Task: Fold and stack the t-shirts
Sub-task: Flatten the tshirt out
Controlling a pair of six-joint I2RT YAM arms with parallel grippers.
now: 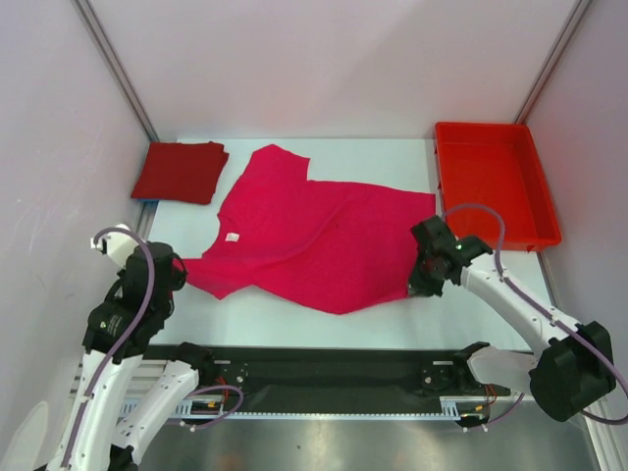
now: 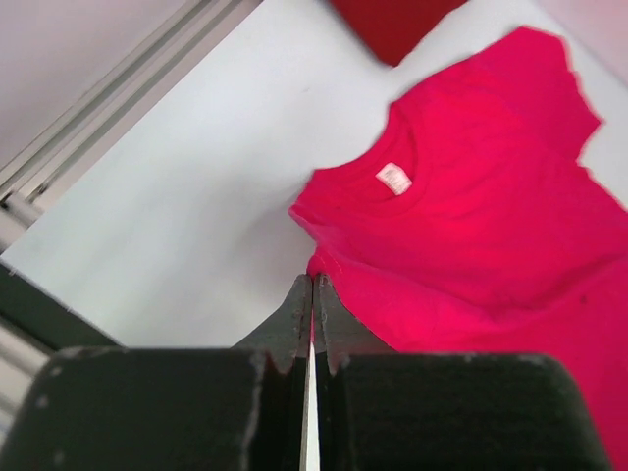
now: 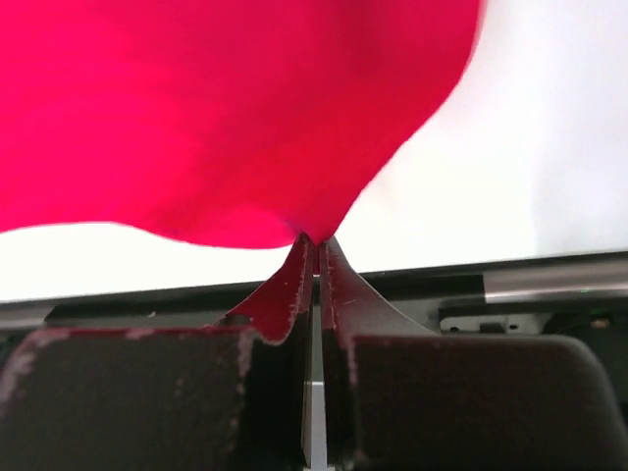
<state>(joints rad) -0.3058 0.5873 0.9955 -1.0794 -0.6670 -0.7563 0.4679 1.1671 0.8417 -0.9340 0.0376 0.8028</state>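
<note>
left hand (image 2: 312,280): fingers together, tips pinched on the edge of one sleeve (image 2: 339,270) of the pink t-shirt (image 2: 471,196). the cloth makes a small bump right at the tips. in the top view this hand is at abt 8 o'clock on the bench (image 1: 392,157), high over the surface.

right hand (image 3: 314,240): fingers also together, clamped on the pink cloth, which rises like a small tent from the tips. in the top view it sits at abt 4 o'clock, on the near corner of the shirt's bottom hem.

pink t-shirt: it is spread in the middle of the bench, mostly flat w/ some wrinkles. the collar w/ a white label (image 2: 393,179) points to 9 o'clock and the hem to 3 o'clock. the other sleeve points to 12 o'clock. the near edge between the two hands hangs in a v toward 6 o'clock.

crimson t-shirt (image 1: 180,172): it is folded to a rough square and lies at abt 10 o'clock in the far corner of the bench. it is near the pink one but apart from it, w/ a strip of bench between.

tray (image 1: 496,182): red plastic, at abt 2 o'clock along the bench edge. it is just beside the far corner of the pink hem; touching or not, i cannot tell.
</note>
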